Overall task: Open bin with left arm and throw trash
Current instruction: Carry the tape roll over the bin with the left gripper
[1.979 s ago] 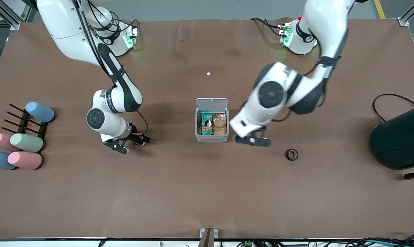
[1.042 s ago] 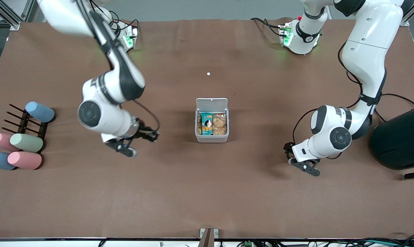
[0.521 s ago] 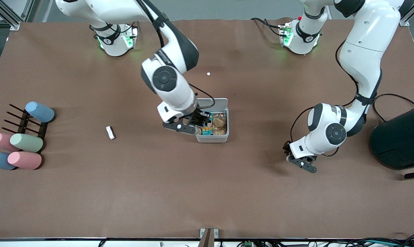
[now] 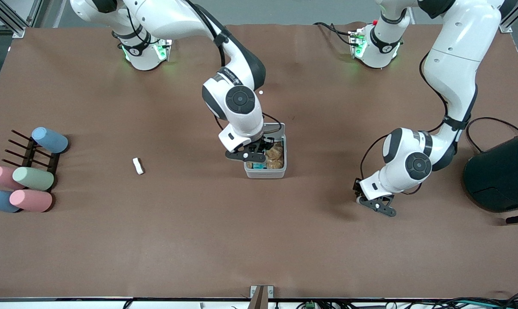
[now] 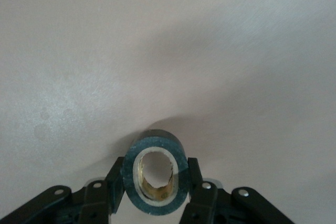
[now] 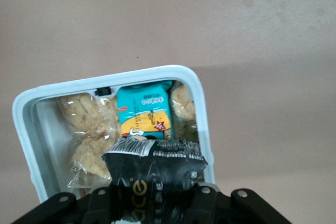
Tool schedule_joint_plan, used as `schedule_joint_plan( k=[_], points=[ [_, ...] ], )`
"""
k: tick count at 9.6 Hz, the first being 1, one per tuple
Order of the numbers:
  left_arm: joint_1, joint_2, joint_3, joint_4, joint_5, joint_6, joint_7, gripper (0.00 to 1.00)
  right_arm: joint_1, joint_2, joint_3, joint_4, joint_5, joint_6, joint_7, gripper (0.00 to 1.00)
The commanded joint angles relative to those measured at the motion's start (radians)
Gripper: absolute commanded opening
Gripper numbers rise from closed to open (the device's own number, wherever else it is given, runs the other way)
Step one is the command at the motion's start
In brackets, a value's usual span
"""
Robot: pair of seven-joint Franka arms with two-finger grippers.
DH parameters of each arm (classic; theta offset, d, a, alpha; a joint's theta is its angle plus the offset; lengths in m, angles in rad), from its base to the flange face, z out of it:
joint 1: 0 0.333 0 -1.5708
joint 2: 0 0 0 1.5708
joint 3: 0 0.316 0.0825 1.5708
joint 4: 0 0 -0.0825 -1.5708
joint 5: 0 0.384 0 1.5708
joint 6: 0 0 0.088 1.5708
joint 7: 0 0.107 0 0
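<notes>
The white bin (image 4: 265, 174) stands open mid-table, with snack packets inside; its walls show in the right wrist view too (image 6: 202, 119). My right gripper (image 4: 254, 156) (image 6: 152, 195) hangs over the bin, letting go of the black shiny snack packet (image 6: 157, 166). The white wrapper scrap (image 4: 137, 165) lies on the table toward the right arm's end. My left gripper (image 4: 372, 205) (image 5: 156, 171) is low at the table toward the left arm's end. It is closing on the dark tape roll (image 5: 157, 142), which stands on edge between the fingers. Part of the lid (image 4: 276, 127) is hidden by the right arm.
A large dark teal cylindrical container (image 4: 503, 176) with a black cable stands at the left arm's end. Pastel cylinders (image 4: 27, 178) and a dark rack (image 4: 27, 152) sit at the right arm's end. A tiny white speck (image 4: 260, 92) lies farther from the front camera than the bin.
My right arm has carried the black packet from beside the white scrap to over the bin. My left gripper has come down to the tape roll and is closing on it.
</notes>
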Motion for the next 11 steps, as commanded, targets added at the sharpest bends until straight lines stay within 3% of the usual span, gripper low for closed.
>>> schedule_joint_plan(
  k=[1,3,5,8,11],
  points=[
    [-0.025,-0.055,-0.084,0.093,0.002,-0.185,-0.239,0.00,0.007,0.013,-0.007,0.025,-0.018,0.005,0.004,0.58],
    [-0.071,-0.056,-0.142,0.137,0.007,-0.227,-0.451,0.00,0.001,0.013,-0.008,0.025,-0.018,0.005,0.004,0.74],
    [-0.155,-0.057,-0.155,0.150,0.011,-0.227,-0.601,0.00,-0.004,0.012,-0.010,0.027,-0.019,0.005,0.002,0.85],
    [-0.262,-0.054,-0.155,0.170,0.016,-0.226,-0.771,0.00,-0.013,-0.005,-0.010,0.030,-0.026,-0.009,-0.002,0.92],
    [-0.286,-0.052,-0.153,0.172,0.016,-0.222,-0.805,0.00,-0.077,-0.077,-0.010,0.026,-0.016,-0.156,-0.062,0.92]
  ],
)
